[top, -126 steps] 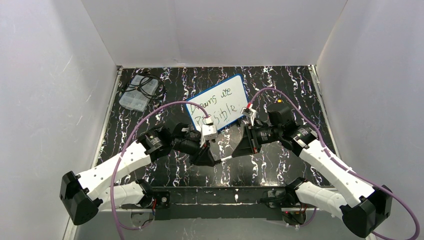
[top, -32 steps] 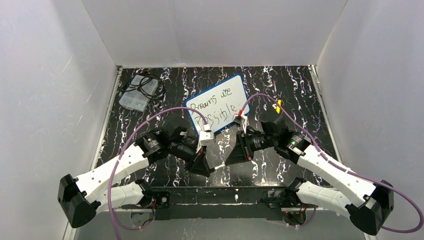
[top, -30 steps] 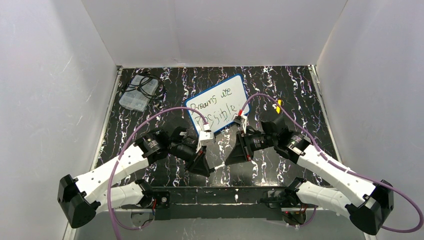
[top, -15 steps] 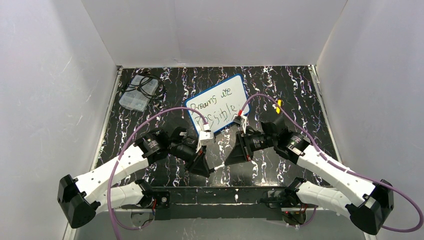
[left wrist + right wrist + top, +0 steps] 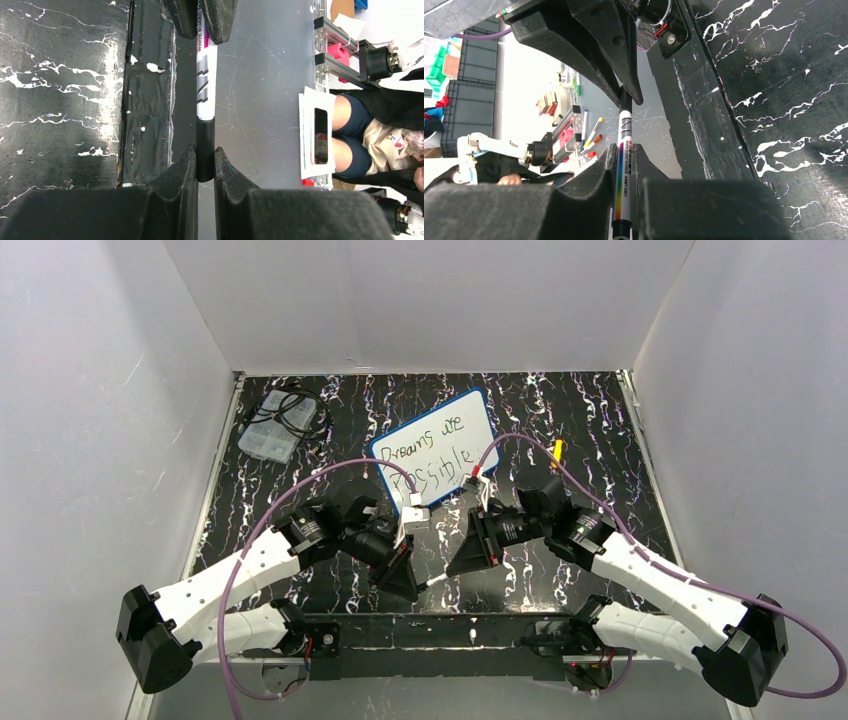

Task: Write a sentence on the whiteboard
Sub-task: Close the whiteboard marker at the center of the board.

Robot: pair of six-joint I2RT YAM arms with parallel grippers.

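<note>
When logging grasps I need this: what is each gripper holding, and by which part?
One marker, shared: the left gripper clamps its black cap, the right gripper its white barrel.

The left arm point(image 5: 240, 565) and the right arm point(image 5: 650, 575) reach inward from the lower corners of the top view, meeting at lower centre. The left gripper point(image 5: 418, 584) pinches a marker point(image 5: 206, 75) by its black cap. The right gripper point(image 5: 450, 570) pinches the marker's white barrel.

Whiteboard point(image 5: 478, 432) white, blue-rimmed; table point(image 5: 590, 420) black, white-veined; marker point(image 5: 206, 75) white, black-ended
</note>
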